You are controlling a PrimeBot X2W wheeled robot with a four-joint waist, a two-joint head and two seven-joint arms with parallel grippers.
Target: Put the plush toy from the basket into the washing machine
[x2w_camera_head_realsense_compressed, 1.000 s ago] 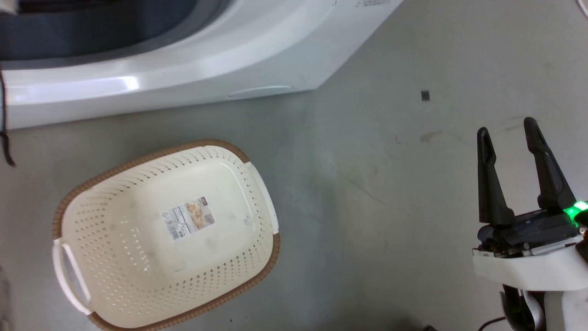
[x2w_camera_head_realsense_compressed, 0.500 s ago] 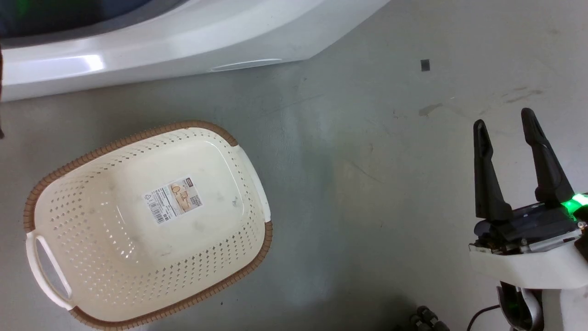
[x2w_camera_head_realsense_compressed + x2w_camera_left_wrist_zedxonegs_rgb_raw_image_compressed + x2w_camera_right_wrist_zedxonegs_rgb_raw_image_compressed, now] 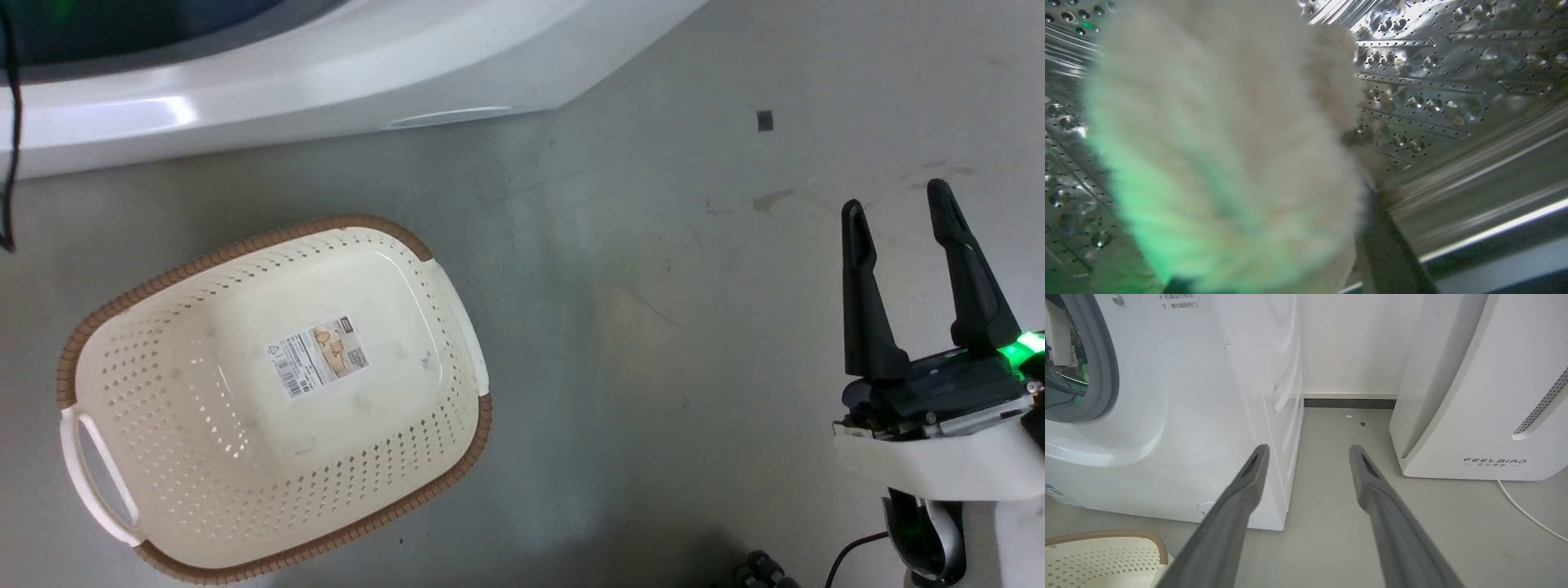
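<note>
The plush toy (image 3: 1220,134) is inside the drum (image 3: 1453,81) of the washing machine (image 3: 286,98). In the left wrist view it is a blurred pale mass whose long axis runs from 12 to 6 o'clock, straight out along the left claw (image 3: 1274,245). One dark finger (image 3: 1388,249) lies against its 5 o'clock edge. Fur hides the other, so we cannot tell whether that claw is clamped or apart. We judge that backing out toward 6 o'clock comes next. In the head view the basket (image 3: 163,384), at 8 o'clock, holds just its label sticker (image 3: 317,357). The right claw (image 3: 896,200), at 4 o'clock, is spread apart and holds nothing.
</note>
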